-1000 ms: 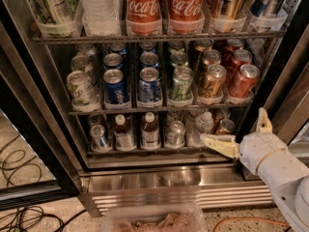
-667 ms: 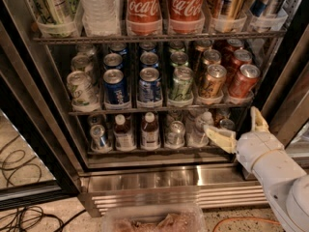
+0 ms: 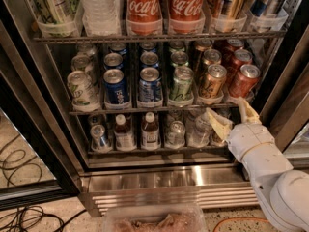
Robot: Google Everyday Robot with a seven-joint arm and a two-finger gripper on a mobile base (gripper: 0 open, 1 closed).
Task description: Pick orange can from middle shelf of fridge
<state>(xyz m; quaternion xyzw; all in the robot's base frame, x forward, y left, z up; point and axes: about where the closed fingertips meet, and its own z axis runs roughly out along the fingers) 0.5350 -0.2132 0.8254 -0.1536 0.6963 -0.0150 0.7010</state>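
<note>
- While the orange can (image 3: 211,82) is sitting untouched at the front of its lane on the middle shelf (image 3: 130,110), upright in its clear cup, the arm is closing in from below.
- Can is standing second lane from the right in view, with the green-white can (image 3: 181,83) on one side and the red can (image 3: 244,80) on the other. Both are just beside it, so finger clearance is looking tight.
- Gripper (image 3: 224,108) is climbing. A second ago it was hanging low in front of the small bottles (image 3: 149,129) on the bottom rack. Now its tips are reaching the front rail of the middle shelf, just below the can and slightly to its right.
- Fingers (image 3: 218,123) are standing spread apart with nothing between them, so the gripper is wide and empty. They are pointing up and left, toward the can.
- Nothing on the racks is shifting: cans and bottles are keeping the same lanes as a second ago, so the arm is the only thing moving.
- My read: this is the approach, with no contact and no grasp yet.
- Gripper is lining up closer to the gap between the orange and red cans than to the orange can itself. I'm expecting it to need more lift and a nudge left before closing.
- Main risk, as I'm judging it, is the outer finger clipping the red can, or a tip catching the shelf rail or cup on the way in.
- Fridge (image 3: 159,182) is standing open, and its steel base is sitting well below the arm.
</note>
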